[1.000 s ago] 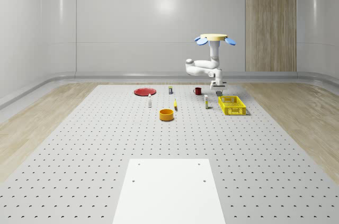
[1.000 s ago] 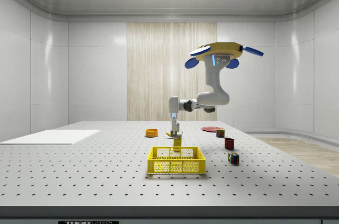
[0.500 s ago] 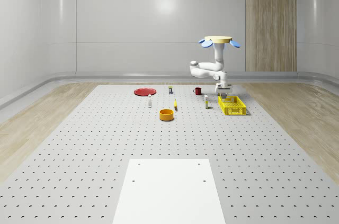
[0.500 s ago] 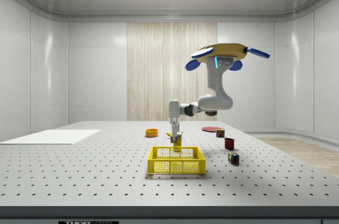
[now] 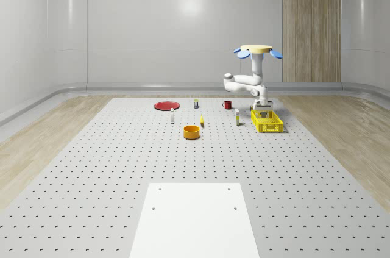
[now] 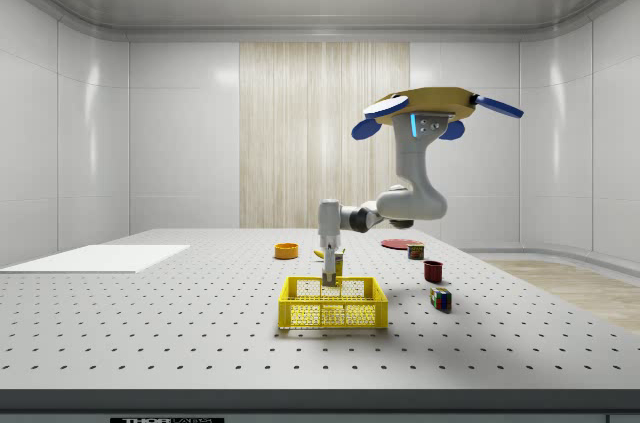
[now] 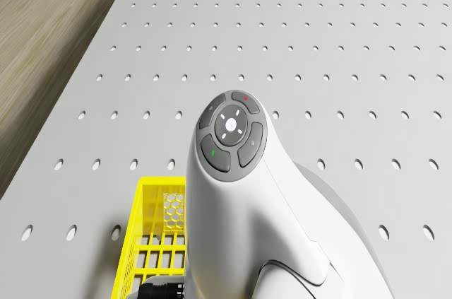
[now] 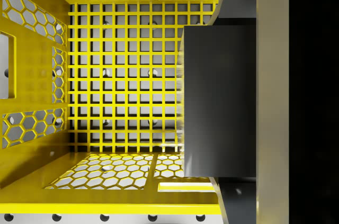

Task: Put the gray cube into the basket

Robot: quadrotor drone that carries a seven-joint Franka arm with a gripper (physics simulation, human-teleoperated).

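I see the yellow basket (image 6: 333, 304) open at the top, its mesh floor (image 8: 127, 75) bare beside the gray cube (image 8: 220, 102) held over it at about rim height. On the counter (image 5: 122, 166), a small bottle (image 5: 237, 118) stands just off the basket toward the whole-scene view's left, and a red mug (image 5: 227, 105) farther back. An orange bowl (image 5: 192, 132) and a red plate (image 5: 166, 105) sit well apart from it. The drone (image 6: 430, 108) hovers above the basket's far side.

Perforated table (image 5: 109, 166): yellow basket (image 5: 268, 122), orange bowl (image 5: 192, 132).
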